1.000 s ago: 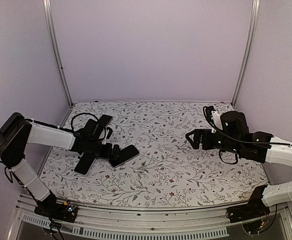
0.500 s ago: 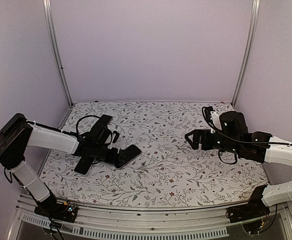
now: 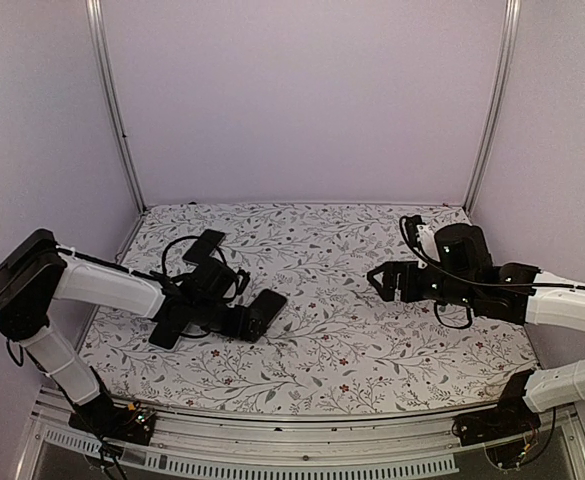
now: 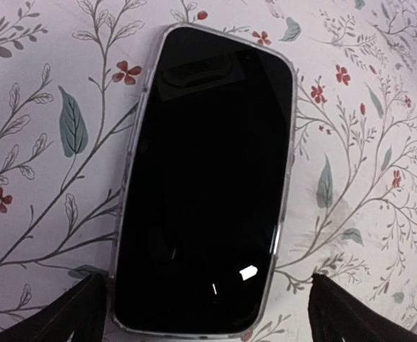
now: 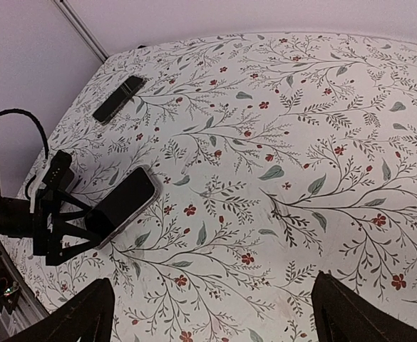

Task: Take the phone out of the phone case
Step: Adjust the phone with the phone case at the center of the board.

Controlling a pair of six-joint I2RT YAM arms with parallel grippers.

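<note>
Item: phone (image 4: pixel 208 185), screen up, seated in the clear phone case (image 4: pixel 126 214), flat on the counter (image 3: pixel 372 340); I judge nothing done, removal wholly outstanding. Left tool (image 4: pixel 212 313) wide, empty, poised over it; right tool (image 3: pixel 384 280) wide, empty, well apart

You had three black phones: a cased phone (image 3: pixel 268 308) right in front of the left gripper (image 3: pixel 240 320), a second phone (image 3: pixel 170 326) back beside its wrist, and a third phone (image 3: pixel 204 246) farther off. There was one clear phone case (image 4: pixel 115 299). There were two grippers, counting the right gripper (image 3: pixel 380 281).
</note>
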